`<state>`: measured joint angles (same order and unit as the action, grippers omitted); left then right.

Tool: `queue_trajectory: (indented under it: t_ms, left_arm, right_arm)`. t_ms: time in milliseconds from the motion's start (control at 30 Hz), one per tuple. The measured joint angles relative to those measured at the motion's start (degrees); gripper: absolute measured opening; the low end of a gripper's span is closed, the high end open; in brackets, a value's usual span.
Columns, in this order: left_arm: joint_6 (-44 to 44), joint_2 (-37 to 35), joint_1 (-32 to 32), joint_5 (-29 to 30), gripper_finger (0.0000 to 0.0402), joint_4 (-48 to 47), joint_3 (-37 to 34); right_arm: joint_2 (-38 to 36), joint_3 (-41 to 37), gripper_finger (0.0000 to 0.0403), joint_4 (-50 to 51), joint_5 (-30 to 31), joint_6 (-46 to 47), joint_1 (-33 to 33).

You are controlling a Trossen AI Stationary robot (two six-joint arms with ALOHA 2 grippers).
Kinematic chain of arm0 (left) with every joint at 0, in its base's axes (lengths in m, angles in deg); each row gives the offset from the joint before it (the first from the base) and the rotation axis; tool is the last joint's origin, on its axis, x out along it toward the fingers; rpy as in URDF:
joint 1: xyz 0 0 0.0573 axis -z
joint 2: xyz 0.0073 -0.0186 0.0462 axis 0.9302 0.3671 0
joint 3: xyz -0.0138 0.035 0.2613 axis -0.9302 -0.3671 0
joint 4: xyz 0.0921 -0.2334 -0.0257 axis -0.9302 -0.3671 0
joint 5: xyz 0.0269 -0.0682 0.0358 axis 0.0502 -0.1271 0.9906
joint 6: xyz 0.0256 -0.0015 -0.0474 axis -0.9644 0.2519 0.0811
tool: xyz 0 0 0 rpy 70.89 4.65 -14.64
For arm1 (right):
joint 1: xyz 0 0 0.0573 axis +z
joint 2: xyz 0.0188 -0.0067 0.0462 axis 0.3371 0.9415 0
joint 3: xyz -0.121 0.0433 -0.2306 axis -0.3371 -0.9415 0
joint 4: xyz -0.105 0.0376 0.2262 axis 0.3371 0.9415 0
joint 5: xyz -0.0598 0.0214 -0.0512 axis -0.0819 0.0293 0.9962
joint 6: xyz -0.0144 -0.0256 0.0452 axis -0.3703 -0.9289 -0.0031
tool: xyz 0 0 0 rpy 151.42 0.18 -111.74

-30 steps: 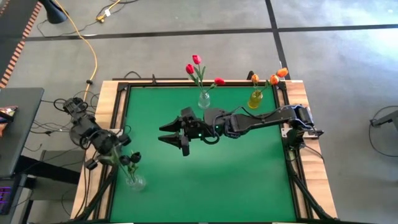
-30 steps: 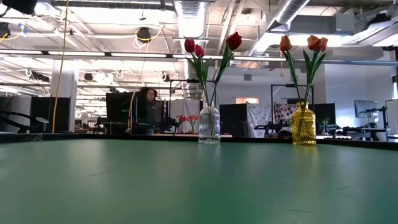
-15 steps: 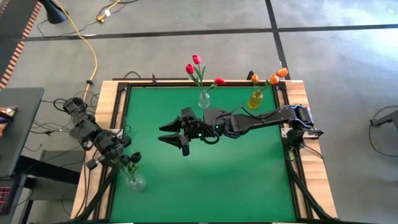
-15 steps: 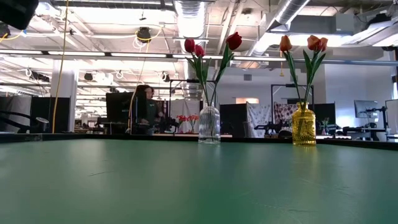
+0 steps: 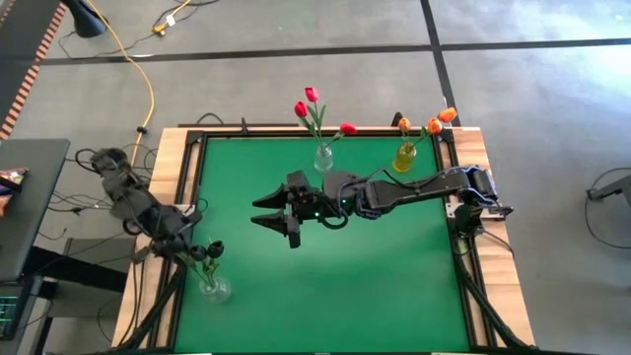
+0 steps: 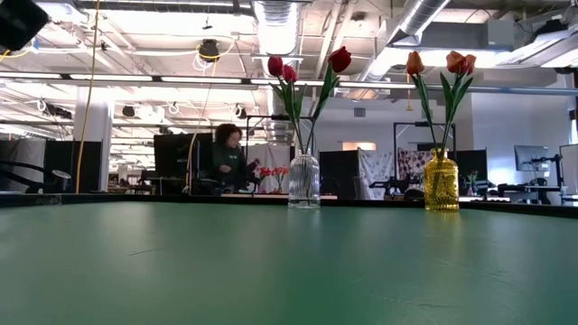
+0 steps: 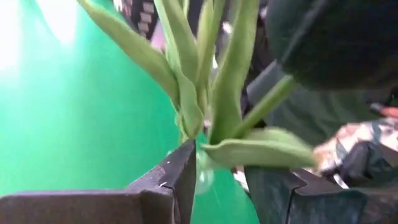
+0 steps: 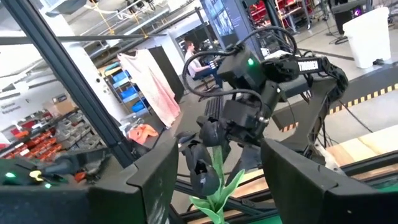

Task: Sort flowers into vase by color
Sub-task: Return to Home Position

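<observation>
Sorting judged complete: the left gripper [image 7: 219,163], fingers parted with the black flowers [image 5: 209,251] just ahead, is to be drawn clear homeward; the right gripper [image 5: 268,215] is held wide open.

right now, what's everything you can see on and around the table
table: one, green top
red tulips: three, in the clear vase
clear vase: one, middle of the table's top edge in the high view
orange tulips: three, in the yellow vase
yellow vase: one, top right corner
dark tulips: count unclear, in the second clear vase
second clear vase: one, lower left
people: two, in the room beyond
left gripper: open, beside the dark tulips
right gripper: open, over mid-table
</observation>
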<state>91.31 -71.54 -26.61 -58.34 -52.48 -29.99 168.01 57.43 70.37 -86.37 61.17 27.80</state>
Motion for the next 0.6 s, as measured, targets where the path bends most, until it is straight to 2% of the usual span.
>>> queue_trajectory:
  t_ms: [267,600]
  left_arm:
    - [2.23,8.41,0.01,-3.83,0.0118,-8.13,8.16]
    - [9.46,17.68,0.01,-2.13,0.0118,-31.48,22.23]
  right_arm:
    - [0.00,0.00,0.0255,0.65,-0.02,-1.16,-0.22]
    - [0.00,-0.02,0.0255,4.18,-0.13,-1.09,-1.56]
